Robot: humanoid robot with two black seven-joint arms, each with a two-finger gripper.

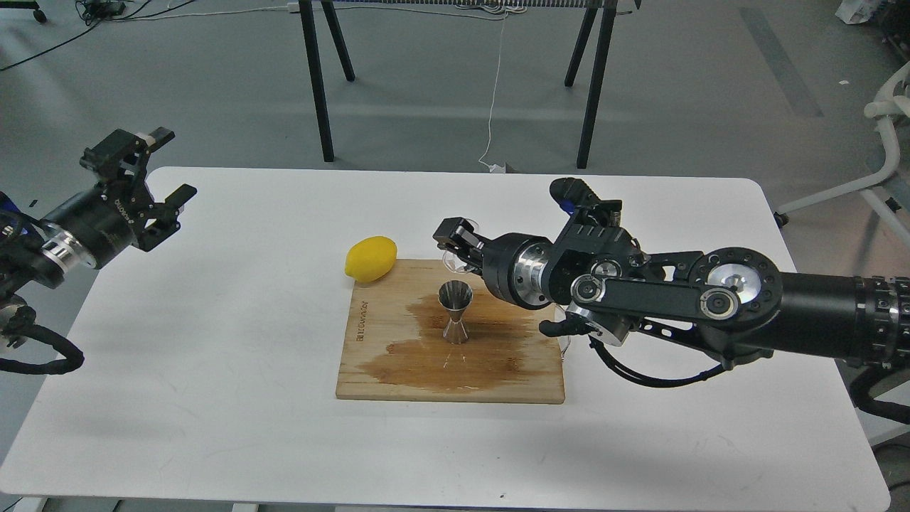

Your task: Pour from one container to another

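Because it must pour, the cup (456,257) is tipped just above the jigger (455,312), grasped in the right gripper (455,245). The jigger stands on the wet board (398,377). The left gripper (153,178) hangs released, well apart.

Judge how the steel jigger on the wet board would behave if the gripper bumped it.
The jigger stands upright on a narrow base with a thin waist, so a sideways knock would probably tip it. The cutting board looks wet around it, so it may slide first. Being shiny metal, it is likely rigid and slippery to grip.
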